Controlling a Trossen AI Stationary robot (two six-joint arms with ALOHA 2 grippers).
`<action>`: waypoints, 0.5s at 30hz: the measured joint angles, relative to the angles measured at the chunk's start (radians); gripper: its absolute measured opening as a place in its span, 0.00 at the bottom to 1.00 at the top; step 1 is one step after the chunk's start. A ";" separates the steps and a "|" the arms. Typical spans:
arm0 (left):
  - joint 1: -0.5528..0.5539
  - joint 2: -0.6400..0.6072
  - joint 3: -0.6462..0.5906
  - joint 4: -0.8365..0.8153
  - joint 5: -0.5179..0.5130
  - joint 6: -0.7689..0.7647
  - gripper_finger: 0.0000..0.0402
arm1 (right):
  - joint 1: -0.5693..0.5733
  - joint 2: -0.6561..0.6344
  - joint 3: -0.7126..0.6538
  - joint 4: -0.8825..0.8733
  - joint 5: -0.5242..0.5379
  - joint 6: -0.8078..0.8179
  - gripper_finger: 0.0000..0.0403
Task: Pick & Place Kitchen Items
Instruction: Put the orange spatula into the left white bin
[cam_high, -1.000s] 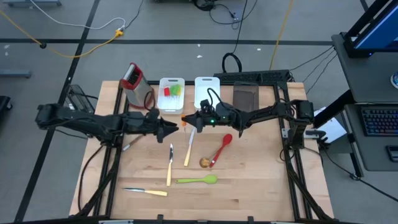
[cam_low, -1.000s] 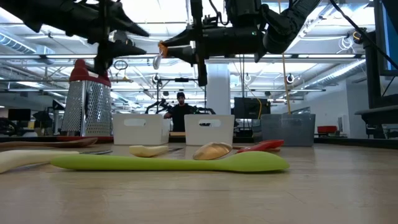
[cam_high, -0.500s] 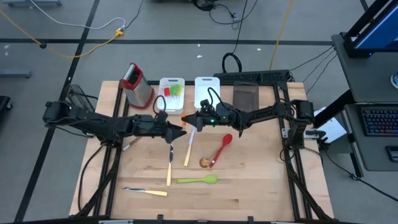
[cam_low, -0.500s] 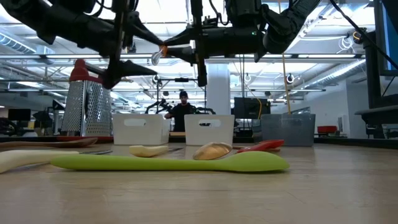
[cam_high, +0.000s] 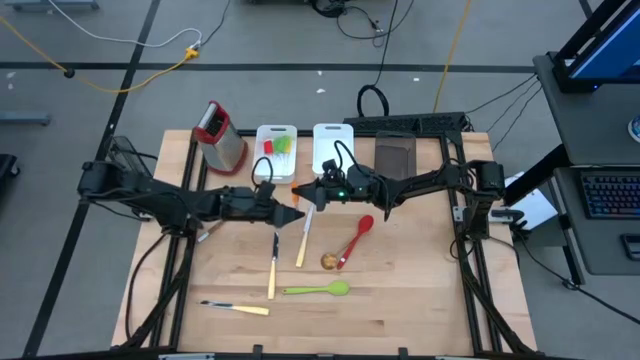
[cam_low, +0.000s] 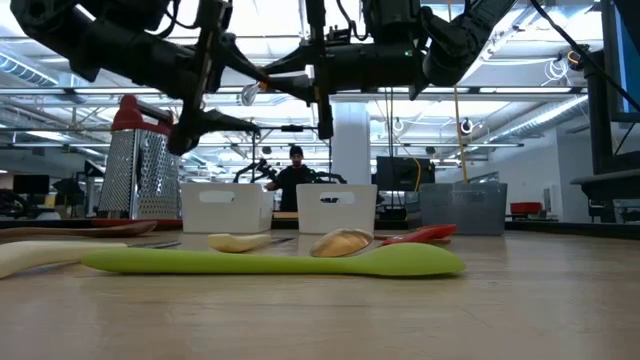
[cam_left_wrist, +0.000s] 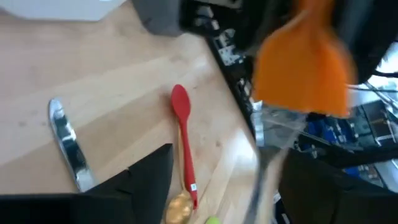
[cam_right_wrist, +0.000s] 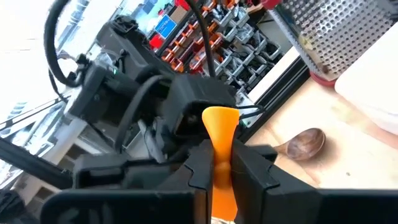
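My right gripper (cam_high: 304, 192) is shut on a small orange spatula (cam_high: 296, 189) high above the table's middle, in front of the white bins. The spatula also shows in the right wrist view (cam_right_wrist: 219, 127) and the low view (cam_low: 262, 79). My left gripper (cam_high: 296, 214) is open right beside it. In the low view its two fingers (cam_low: 243, 68) stand above and below the spatula's free end without visibly touching it. The left wrist view shows the spatula (cam_left_wrist: 303, 68) ahead, between the open fingers. Other utensils lie flat on the table. My right gripper pinches the orange spatula between its two fingers (cam_right_wrist: 252, 163), on its narrower orange part (cam_right_wrist: 217, 163). The fingers come level from the table's right and lie across the spatula. The wider end sticks out past the fingertips toward the left gripper. It is lifted clear of the table.
On the table lie a red spoon (cam_high: 358, 238), a wooden spoon (cam_high: 304, 240), a green spoon (cam_high: 318, 290), three cream-handled knives (cam_high: 272, 268) (cam_high: 236, 307). At the back stand a grater (cam_high: 220, 134), two white bins (cam_high: 276, 150) (cam_high: 331, 143) and a dark bin (cam_high: 394, 155).
My left gripper has gone toward the table's right edge, up to the orange spatula in the right gripper, until its fingers stand about the spatula's free end. My right gripper and the spatula have kept still.
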 joint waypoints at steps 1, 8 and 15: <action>0.000 0.009 0.000 0.000 -0.002 -0.016 0.60 | 0.002 0.000 0.000 -0.001 0.013 0.000 0.07; 0.000 0.026 0.000 0.018 -0.036 -0.056 0.22 | 0.006 0.000 0.000 -0.010 0.044 -0.014 0.07; -0.002 0.026 0.001 0.080 -0.029 0.001 0.03 | 0.011 -0.001 0.000 -0.011 0.053 -0.027 0.09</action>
